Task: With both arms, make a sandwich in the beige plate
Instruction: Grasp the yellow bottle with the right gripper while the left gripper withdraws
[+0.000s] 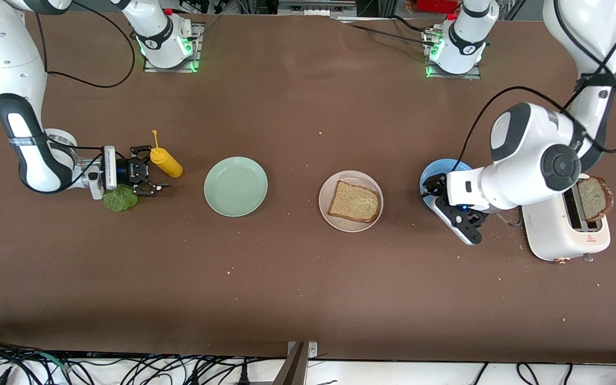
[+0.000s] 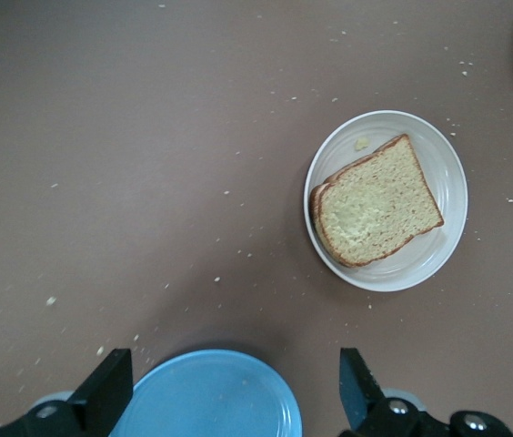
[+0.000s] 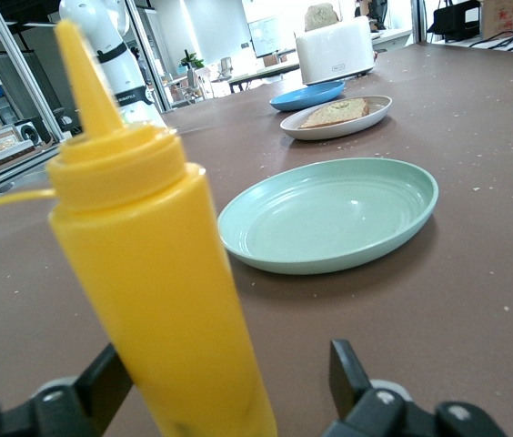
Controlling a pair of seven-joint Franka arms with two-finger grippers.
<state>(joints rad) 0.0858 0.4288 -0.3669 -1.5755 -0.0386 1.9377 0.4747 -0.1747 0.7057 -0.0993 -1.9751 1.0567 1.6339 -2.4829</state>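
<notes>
The beige plate (image 1: 375, 188) (image 2: 438, 155) lies mid-table with one brown bread slice (image 1: 354, 201) (image 2: 375, 202) on it. A second slice (image 1: 594, 198) stands in the white toaster (image 1: 559, 235) at the left arm's end. A green lettuce leaf (image 1: 120, 198) lies on the table under the right wrist. My right gripper (image 1: 150, 168) (image 3: 229, 378) is low and open, with a yellow squeeze bottle (image 1: 167, 162) (image 3: 161, 282) standing between its fingers, close to one of them. My left gripper (image 1: 432, 187) (image 2: 234, 391) hangs open over the blue plate (image 1: 439, 172) (image 2: 211, 396), holding nothing.
A mint-green plate (image 1: 236, 186) (image 3: 329, 214) lies bare between the bottle and the beige plate. The left arm's wrist and gripper hang over part of the toaster and part of the blue plate. Crumbs dot the brown table cover.
</notes>
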